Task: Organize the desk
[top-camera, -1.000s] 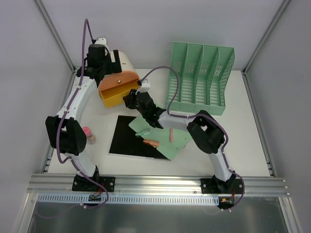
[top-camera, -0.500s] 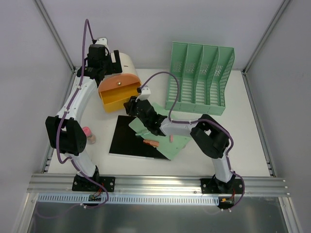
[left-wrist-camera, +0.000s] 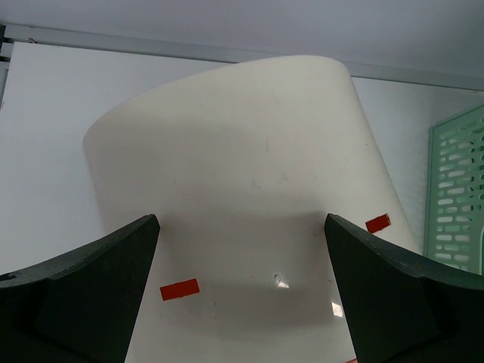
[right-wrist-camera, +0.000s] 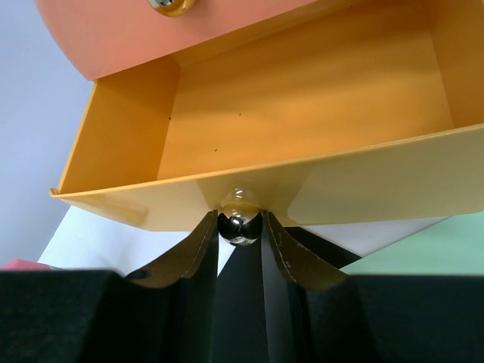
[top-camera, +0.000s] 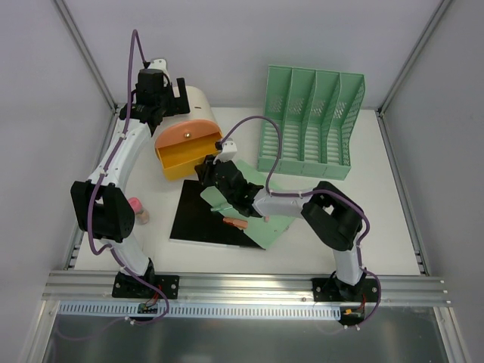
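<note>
On the white desk (top-camera: 378, 219) a cream drawer cabinet (top-camera: 198, 102) stands at the back left. Its lower yellow drawer (top-camera: 180, 156) is pulled out and looks empty inside (right-wrist-camera: 302, 121). The orange drawer front (top-camera: 187, 134) sits above it. My right gripper (top-camera: 206, 168) is shut on the drawer's shiny round knob (right-wrist-camera: 240, 225), one finger on each side. My left gripper (top-camera: 170, 94) is open, its fingers (left-wrist-camera: 91, 280) both over the cabinet's rounded top (left-wrist-camera: 242, 151) without closing on it.
A green file rack (top-camera: 310, 121) stands at the back right. A black sheet (top-camera: 200, 215) lies mid-desk, overlapped by a green folder (top-camera: 276, 219) bearing an orange pen (top-camera: 236, 222) and a pink pen (top-camera: 266, 212). A small pink object (top-camera: 137, 208) lies by the left arm.
My right gripper has drawn back toward the front with the knob, and the yellow drawer has come farther out. The left gripper has stayed over the cabinet.
</note>
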You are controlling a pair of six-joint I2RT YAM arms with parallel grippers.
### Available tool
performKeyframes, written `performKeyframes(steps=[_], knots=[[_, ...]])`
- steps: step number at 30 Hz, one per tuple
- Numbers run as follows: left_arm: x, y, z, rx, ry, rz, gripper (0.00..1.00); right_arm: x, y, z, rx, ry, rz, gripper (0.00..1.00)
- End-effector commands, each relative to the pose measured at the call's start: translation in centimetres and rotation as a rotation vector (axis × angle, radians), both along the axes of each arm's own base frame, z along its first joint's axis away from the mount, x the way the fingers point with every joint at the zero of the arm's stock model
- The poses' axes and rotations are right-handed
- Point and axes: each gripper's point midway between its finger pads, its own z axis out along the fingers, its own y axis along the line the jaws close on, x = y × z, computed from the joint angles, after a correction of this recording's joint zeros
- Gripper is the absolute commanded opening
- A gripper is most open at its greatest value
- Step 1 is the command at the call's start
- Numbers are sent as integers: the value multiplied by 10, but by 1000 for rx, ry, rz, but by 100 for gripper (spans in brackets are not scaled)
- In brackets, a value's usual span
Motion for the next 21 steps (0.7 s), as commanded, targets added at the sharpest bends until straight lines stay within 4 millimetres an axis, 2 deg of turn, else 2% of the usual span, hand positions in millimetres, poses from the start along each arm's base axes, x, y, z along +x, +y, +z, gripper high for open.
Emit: performKeyframes(steps=[1,7,16,21], knots=[[-15,13,-21,60,87,17,94,-15,-17,-44,-173,55,3,12],[-15,13,-22,60,94,14,93,-18,-16,-45,-175,64,9,12],[-14,10,-33,59,118,18,92,-25,-12,-63,-191,91,16,12],[-12,8,-36,58,126,19,92,-31,-13,-58,-199,76,17,12]])
